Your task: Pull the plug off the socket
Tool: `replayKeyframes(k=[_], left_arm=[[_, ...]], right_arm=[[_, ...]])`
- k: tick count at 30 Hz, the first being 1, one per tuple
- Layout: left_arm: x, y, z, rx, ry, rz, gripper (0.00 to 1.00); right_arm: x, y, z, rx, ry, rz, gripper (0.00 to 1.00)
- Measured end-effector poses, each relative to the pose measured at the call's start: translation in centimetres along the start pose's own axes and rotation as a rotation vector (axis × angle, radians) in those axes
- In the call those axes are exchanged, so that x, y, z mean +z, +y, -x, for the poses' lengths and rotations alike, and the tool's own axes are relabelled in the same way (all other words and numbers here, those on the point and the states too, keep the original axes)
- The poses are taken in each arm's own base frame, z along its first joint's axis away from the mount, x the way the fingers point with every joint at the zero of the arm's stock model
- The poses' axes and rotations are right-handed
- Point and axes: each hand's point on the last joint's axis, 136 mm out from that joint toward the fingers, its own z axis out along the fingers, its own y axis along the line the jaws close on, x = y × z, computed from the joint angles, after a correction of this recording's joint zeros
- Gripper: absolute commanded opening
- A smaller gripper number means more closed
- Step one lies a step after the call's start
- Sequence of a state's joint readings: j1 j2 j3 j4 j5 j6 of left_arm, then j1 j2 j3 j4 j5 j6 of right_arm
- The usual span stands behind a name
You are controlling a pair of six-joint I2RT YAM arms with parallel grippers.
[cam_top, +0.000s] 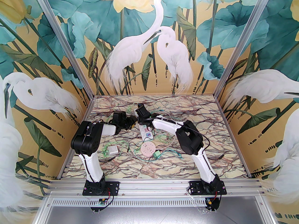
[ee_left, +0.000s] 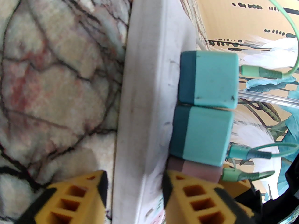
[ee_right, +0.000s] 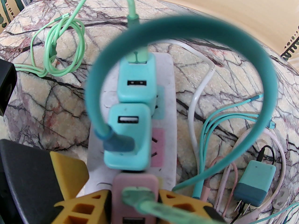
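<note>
On the white power strip, at one end of a row of three chargers, the pink plug sits pushed into its socket. The right gripper has its jaws closed on the plug's sides. The left gripper stands astride the strip's body with jaws narrow; I cannot tell whether they press it. If that hold is loose, the strip probably lifts with the plug instead of letting go. A tilted pull may jam the prongs or slip the pads off the smooth casing. The teal charger hard against the plug, or its looped cable, may snag.
</note>
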State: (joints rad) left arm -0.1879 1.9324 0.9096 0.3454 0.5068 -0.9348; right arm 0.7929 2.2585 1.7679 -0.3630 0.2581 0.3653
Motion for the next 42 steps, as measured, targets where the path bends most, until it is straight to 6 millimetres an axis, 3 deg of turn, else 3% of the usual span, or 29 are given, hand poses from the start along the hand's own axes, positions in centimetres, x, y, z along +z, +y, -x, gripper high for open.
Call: replayKeyframes(k=[4,22,31,42], left_arm=[[0.23,0.14,-0.09,-0.003,0.015,0.019,0.37],[0.86,-0.03,-0.56,0.03,0.046,0.091,0.35],[0.89,-0.04,-0.55,0.03,0.048,0.09,0.34],[0.78,0.06,-0.29,0.027,0.043,0.09,0.33]], right_arm=[[0.0,0.01,0.0,0.0,0.0,0.0,0.36],[0.11,0.02,0.01,-0.009,0.039,-0.014,0.33],[0.09,0.28,-0.01,-0.026,0.05,-0.045,0.24],[0.04,0.53,0.29,-0.069,0.028,-0.103,0.2]])
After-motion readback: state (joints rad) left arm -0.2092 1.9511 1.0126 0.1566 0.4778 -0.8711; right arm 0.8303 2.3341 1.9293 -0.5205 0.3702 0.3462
